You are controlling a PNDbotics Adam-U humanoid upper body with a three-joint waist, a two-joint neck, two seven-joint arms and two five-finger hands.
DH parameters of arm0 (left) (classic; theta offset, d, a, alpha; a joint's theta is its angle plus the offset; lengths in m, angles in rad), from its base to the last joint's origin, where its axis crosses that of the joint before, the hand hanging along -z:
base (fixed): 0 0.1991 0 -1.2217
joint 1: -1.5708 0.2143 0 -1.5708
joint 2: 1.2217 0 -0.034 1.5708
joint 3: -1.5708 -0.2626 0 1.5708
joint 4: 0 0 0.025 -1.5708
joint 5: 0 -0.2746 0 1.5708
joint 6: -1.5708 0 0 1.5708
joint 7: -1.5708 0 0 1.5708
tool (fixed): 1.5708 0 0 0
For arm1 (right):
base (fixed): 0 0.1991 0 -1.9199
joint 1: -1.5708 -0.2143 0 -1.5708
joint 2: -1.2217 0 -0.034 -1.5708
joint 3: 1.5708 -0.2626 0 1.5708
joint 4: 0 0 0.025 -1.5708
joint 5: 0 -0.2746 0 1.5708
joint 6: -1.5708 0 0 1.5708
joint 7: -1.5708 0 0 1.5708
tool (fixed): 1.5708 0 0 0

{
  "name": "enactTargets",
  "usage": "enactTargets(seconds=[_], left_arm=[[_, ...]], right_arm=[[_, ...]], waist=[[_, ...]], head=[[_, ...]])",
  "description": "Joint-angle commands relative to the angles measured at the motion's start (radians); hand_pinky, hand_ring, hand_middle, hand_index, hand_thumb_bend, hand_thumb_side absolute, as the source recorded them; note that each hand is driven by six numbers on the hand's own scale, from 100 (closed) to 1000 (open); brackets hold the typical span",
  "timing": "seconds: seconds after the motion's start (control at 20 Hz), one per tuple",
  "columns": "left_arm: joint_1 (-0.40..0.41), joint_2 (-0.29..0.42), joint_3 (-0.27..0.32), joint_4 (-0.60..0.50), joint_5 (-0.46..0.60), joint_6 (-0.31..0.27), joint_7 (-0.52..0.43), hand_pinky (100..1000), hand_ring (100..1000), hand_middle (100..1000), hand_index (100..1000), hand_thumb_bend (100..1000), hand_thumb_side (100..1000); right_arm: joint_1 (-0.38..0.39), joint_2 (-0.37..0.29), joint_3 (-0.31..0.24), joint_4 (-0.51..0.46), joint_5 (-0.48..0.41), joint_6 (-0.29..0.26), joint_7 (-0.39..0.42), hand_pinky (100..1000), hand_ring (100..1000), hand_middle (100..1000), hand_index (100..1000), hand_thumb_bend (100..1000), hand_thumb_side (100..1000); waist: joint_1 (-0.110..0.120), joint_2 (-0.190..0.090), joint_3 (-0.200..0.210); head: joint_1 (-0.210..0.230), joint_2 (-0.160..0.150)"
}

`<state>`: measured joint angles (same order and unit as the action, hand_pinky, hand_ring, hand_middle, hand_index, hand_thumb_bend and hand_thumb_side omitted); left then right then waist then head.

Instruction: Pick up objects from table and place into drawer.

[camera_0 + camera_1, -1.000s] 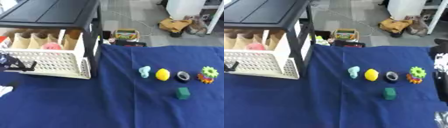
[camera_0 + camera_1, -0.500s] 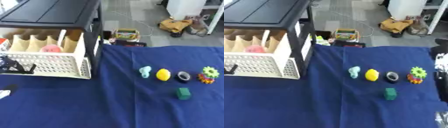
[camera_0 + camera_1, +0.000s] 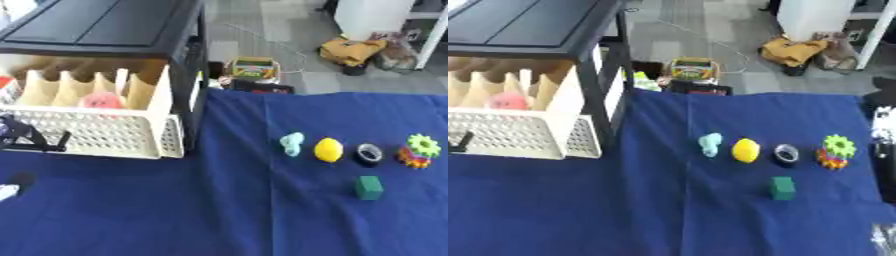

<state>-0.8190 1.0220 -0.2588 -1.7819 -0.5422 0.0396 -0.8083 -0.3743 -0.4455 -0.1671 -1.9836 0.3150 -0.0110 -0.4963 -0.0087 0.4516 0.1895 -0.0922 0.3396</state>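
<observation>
We see bright, even light and soft blur throughout; faint shadows lie under the drawer.

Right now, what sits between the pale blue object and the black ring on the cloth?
The yellow lemon-shaped object lies between the pale blue object and the black ring, all apart in one row; clearest in the left eye view.

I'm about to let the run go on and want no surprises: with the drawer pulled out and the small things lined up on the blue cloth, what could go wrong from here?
1. The yellow lemon-shaped object sits close between the pale teal object and the black ring; reaching for one may knock its neighbour.
2. It looks rounded, so a nudge could send it rolling.
3. The white drawer juts out at the left, far from the row, already holding a pink object; a carried item may clip the drawer's front wall.
</observation>
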Motion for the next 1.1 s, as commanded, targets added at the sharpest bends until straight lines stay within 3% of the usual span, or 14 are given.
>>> enactTargets(seconds=[0.05,0.3,0.45,0.55,1.1], left_arm=[[-0.005,0.050,0.018,-0.017,-0.002,0.002,-0.001,100,100,100,799,181,366],[0.002,0.053,0.021,-0.027,0.000,0.002,-0.002,100,100,100,815,168,369],[0.002,0.051,0.027,-0.035,0.013,0.010,0.005,100,100,100,953,134,364],[0.001,0.050,0.033,-0.042,0.025,0.019,0.010,100,100,100,990,121,365],[-0.005,0.055,0.067,-0.099,0.070,0.041,0.010,100,100,100,947,100,330]], right_arm=[[-0.010,-0.016,-0.010,-0.016,-0.004,-0.001,-0.003,593,591,553,740,100,917],[-0.010,-0.015,-0.009,-0.016,-0.004,0.000,-0.004,593,591,553,740,100,913],[-0.008,-0.014,-0.009,-0.016,-0.004,0.001,-0.003,593,591,553,740,100,913],[-0.008,-0.015,-0.009,-0.016,-0.003,0.001,-0.003,593,590,553,740,100,913],[-0.008,-0.014,-0.009,-0.016,-0.003,0.003,-0.002,595,590,553,739,100,914]], waist=[[0.001,-0.020,0.002],[0.000,-0.022,0.001],[0.000,-0.022,0.001],[-0.001,-0.022,0.001],[0.002,-0.024,0.002]], head=[[0.003,-0.017],[0.005,-0.018],[0.006,-0.016],[0.007,-0.014],[0.008,-0.005]])
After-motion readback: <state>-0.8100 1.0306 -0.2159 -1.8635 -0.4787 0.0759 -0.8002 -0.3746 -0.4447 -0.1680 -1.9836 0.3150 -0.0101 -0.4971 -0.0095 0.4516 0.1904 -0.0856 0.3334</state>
